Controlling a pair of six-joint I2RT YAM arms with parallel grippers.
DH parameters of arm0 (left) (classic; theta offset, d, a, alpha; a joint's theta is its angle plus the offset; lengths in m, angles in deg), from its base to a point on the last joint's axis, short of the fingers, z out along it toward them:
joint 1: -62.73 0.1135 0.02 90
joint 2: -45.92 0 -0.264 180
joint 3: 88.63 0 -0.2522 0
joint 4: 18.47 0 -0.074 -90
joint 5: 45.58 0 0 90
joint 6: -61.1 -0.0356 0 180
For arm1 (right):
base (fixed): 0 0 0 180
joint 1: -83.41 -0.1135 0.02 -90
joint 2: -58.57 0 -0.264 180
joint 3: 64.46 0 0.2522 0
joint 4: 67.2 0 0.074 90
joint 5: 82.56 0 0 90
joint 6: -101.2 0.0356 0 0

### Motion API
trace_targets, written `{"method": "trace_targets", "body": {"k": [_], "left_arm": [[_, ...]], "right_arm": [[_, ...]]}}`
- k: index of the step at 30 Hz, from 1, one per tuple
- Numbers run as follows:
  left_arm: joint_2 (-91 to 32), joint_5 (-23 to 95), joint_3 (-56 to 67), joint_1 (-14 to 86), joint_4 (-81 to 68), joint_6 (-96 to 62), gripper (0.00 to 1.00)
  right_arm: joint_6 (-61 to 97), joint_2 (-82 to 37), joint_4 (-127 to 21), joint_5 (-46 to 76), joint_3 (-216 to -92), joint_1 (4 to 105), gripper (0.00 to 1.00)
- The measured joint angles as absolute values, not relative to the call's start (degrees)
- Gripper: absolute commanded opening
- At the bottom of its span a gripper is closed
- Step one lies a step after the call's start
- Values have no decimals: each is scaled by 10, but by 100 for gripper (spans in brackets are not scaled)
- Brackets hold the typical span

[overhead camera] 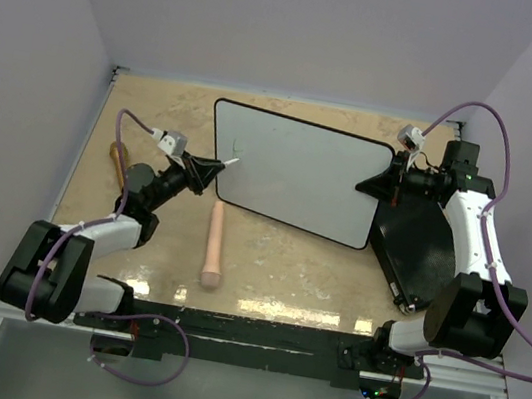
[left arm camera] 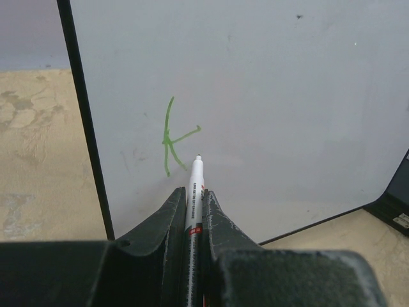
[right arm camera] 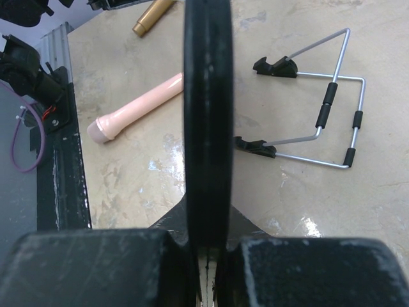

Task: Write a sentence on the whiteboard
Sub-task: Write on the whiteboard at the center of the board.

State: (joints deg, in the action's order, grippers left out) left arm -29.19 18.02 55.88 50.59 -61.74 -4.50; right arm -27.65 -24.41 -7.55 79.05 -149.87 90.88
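Observation:
The whiteboard (overhead camera: 296, 169) stands tilted at the table's middle, white with a thin black rim (left arm camera: 86, 121). Of the sentence, only one green letter "K" (left arm camera: 171, 137) shows, near the board's left edge. My left gripper (overhead camera: 212, 169) is shut on a white marker (left arm camera: 195, 185). The marker's tip sits just right of and below the K, at the board's surface (left arm camera: 268, 96). My right gripper (overhead camera: 375, 184) is shut on the board's right edge. In the right wrist view the black rim (right arm camera: 208, 115) runs up from between the jaws of the right gripper (right arm camera: 208, 220).
A pink cylinder (overhead camera: 213, 244) lies in front of the board and also shows in the right wrist view (right arm camera: 137, 109). A brown-gold object (overhead camera: 119, 154) lies at the left. A black flat case (overhead camera: 422, 239) lies right of the board. A wire stand (right arm camera: 319, 115) lies behind the board.

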Motion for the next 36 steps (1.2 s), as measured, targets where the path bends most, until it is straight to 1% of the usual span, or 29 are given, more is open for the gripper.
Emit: {"method": "trace_targets", "body": {"k": [9,16,25,36], "left_arm": [[-238,175,563,506,-608,-44,0],[-220,175,569,506,-597,-43,0],[-222,176,569,506,-612,-27,0],[-254,183,559,498,-625,-19,0]], "right_arm": [[-276,-244,-75,790,-1499,909,0],[-276,-244,-76,790,-1499,909,0],[-276,-244,-76,790,-1499,909,0],[-276,-244,-76,790,-1499,909,0]]}}
